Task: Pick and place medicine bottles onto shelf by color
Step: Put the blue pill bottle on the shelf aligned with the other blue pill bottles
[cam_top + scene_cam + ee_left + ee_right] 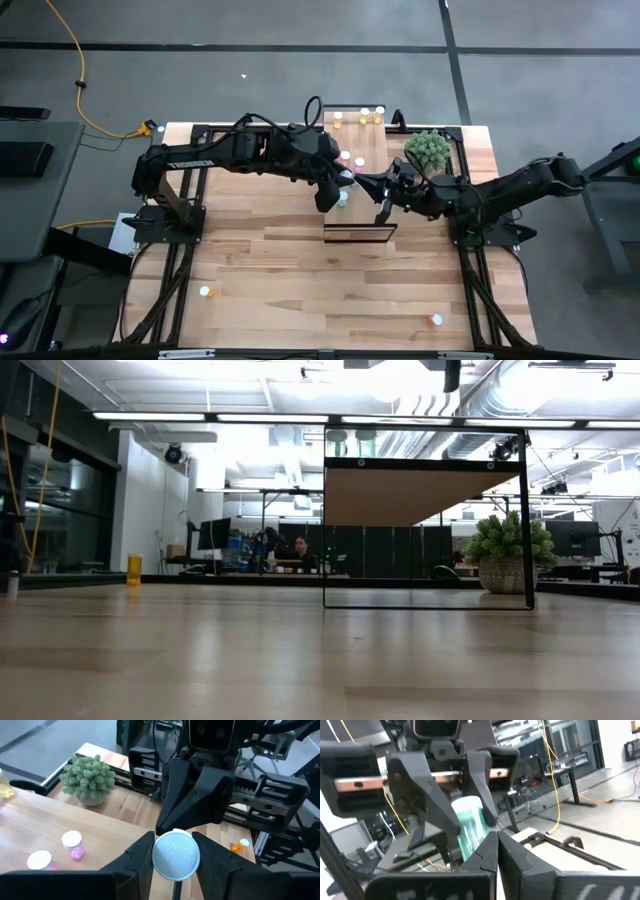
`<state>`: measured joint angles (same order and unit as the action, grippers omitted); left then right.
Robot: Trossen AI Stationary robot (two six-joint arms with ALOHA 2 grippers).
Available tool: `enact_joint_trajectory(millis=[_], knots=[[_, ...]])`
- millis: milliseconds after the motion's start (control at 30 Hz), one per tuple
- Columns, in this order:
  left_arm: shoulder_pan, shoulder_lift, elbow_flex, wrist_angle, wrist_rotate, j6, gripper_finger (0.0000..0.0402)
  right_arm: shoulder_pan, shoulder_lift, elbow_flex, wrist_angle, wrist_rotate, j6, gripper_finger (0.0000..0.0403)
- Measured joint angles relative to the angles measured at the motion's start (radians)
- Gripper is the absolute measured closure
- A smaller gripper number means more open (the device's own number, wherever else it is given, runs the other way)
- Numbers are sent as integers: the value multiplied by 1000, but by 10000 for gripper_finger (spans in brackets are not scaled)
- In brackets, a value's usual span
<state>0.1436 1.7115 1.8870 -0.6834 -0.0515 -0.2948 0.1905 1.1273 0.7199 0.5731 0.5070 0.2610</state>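
My left gripper (343,196) is shut on a pale blue-green bottle (471,827) with a white cap (175,855), above the shelf (375,150) near its middle. My right gripper (362,182) is shut, and its tips (170,826) point at that bottle from close by. I cannot tell whether they touch it. Two pink bottles (352,160) stand on the shelf beside the grippers and also show in the left wrist view (72,845). Three yellow bottles (362,116) stand at the shelf's far end. My left gripper pinches the blue-green bottle between its two fingers (142,857), one on each side, at the white cap (175,855) and the body below it (475,820). The fingers run along the bottle, with the cap toward the wrist. The bottle is lifted clear above the shelf.
A potted green plant (428,150) stands on the table's far right, beside the shelf. Loose bottles lie near the table's front edge, on the left (206,292) and on the right (436,320). The low view shows the shelf's dark frame (527,530) and a yellow bottle (134,568).
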Motion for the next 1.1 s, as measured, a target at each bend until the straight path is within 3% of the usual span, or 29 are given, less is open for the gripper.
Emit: enact_joint_trajectory(millis=[600,833,1100], knots=[[-1,0,0,106,-51,36,289,0,-64,-1,-160,6,45,403],[-8,2,0,103,-90,81,289,0,-260,-1,-472,14,56,403],[-91,111,1,124,-118,107,289,9,-463,-1,-716,83,98,403]])
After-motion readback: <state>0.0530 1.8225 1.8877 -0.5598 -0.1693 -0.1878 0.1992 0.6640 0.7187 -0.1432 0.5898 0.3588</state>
